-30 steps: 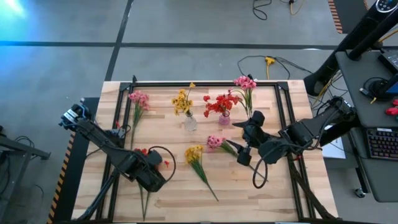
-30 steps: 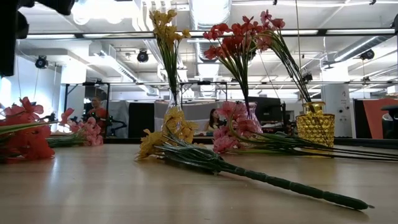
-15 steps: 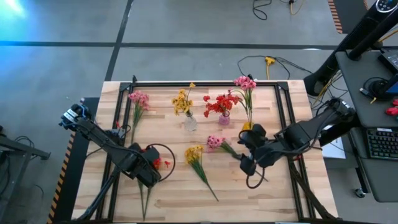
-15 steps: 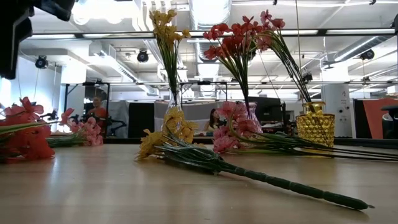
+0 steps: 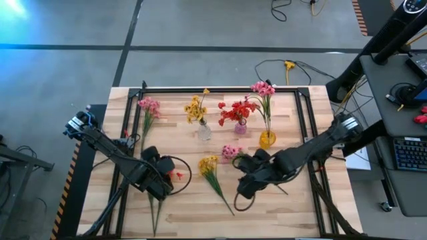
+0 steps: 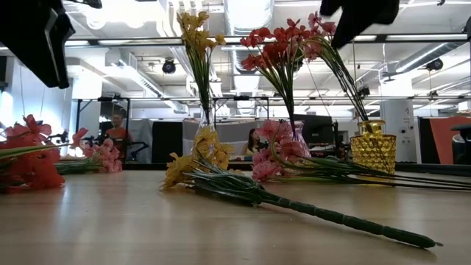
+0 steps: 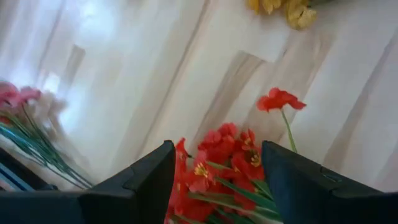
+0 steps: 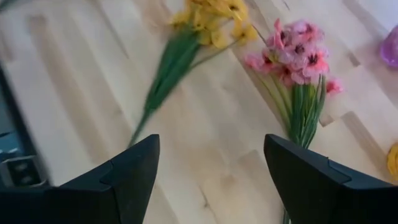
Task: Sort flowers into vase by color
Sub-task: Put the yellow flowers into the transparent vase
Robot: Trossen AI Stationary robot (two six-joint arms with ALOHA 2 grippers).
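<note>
We've got the right gripper (image 5: 245, 188) open and empty, hanging above the table (image 5: 293, 207) between the loose yellow sprig (image 5: 212, 171) and the loose pink sprig (image 5: 235, 154). The pink one lies just ahead of the fingers, blossoms toward the vases, stem running back under the arm; the yellow one lies off to the side, stem angled toward the near edge. Left gripper (image 7: 214, 186) is open too, well above the red sprig (image 7: 217, 163), not clamped yet.
</note>
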